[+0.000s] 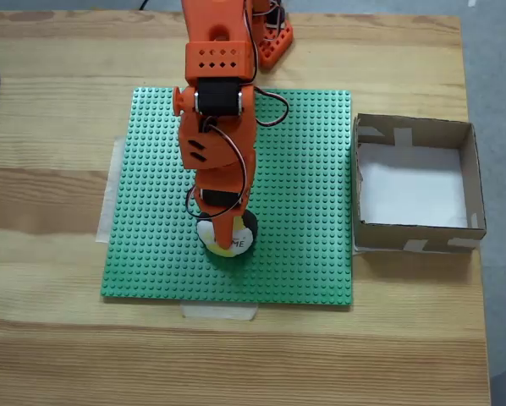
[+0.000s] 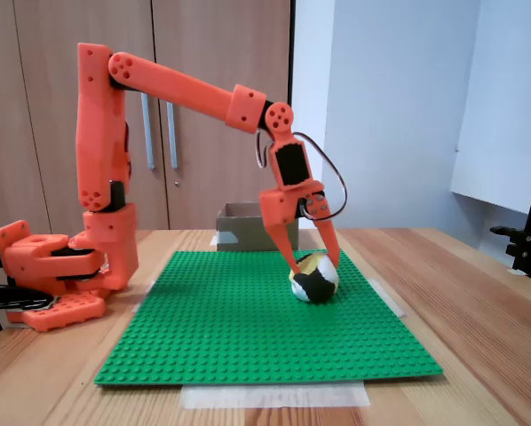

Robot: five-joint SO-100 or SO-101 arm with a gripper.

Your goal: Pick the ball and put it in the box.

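Wooden tabletop (image 1: 50, 338) with pale planks carries the whole scene, and behind it in a fixed view stand brown cupboard doors (image 2: 159, 106) with metal handles and a white wall (image 2: 390, 106).

A green studded baseplate (image 1: 304, 169) lies flat on the table, with strips of clear tape (image 1: 219, 310) at its edges. The ball (image 1: 230, 241) sits on this baseplate, toward the plate's near edge in the top-down fixed view; its yellow, black and white panels show, with the letters "ME" readable on a white panel. In the side-on fixed view the ball (image 2: 314, 279) rests on the studs, right of the plate's middle.

The orange gripper (image 2: 314, 264) comes down over the ball from above. Its two fingers are spread to about the ball's width, one tip on each side of the ball, at or very near its surface; whether they press it cannot be told. From above, the gripper (image 1: 228, 237) and wrist cover part of the ball.

The orange arm (image 2: 194, 93) reaches from its base (image 2: 52, 275) at the table's far edge, black wires looping at the wrist.

The cardboard box (image 1: 473, 182) stands on the table just beside the baseplate's right edge in the top-down view, its white bottom bare and pale tape patches on its walls. It is well apart from the ball.
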